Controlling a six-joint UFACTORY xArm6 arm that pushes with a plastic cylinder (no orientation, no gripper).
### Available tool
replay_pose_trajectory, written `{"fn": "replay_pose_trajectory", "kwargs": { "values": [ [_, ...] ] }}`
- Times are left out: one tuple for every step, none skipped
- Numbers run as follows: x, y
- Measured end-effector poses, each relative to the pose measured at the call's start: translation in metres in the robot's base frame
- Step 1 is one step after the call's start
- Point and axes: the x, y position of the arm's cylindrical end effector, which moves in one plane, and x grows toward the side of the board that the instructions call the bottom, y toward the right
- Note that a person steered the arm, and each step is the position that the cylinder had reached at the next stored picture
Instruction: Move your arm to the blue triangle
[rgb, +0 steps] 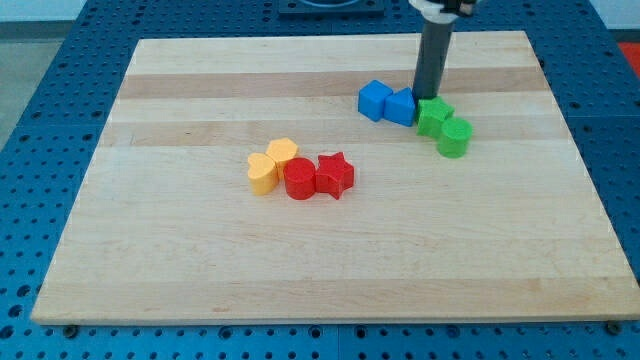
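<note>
A pale wooden board (330, 270) with lengthwise grain lies on a blue perforated table (40, 60) and fills most of the view. Left of the board's middle sits a tight cluster of four plastic blocks: a yellow heart-shaped block (261, 172) at the cluster's left end, a second yellow block (283, 152) of rounded or many-sided form touching it toward the view's top, then a red cylinder (299, 180), and a red star (335, 175) pressed against the cylinder's right side. Well apart from these, toward the view's upper right, is a second cluster. Its leftmost piece is a blue cube-like block (375, 100), and touching that on the right is the blue triangle (401, 106), a small blue wedge. The dark rod comes down from the view's top, and my tip (428, 97) rests right at the blue triangle's right edge, between it and a green block (434, 116) of uncertain shape. A green cylinder (455, 137) touches that green block on its lower right. The arm carries no pincer, so there is no open or closed state to tell.
</note>
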Motion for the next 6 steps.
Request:
{"fn": "replay_pose_trajectory", "kwargs": {
  "values": [
    [0.013, 0.0],
    [0.012, 0.002],
    [-0.011, 0.011],
    [-0.035, 0.012],
    [-0.035, 0.012],
    [-0.038, -0.003]
  ]
}}
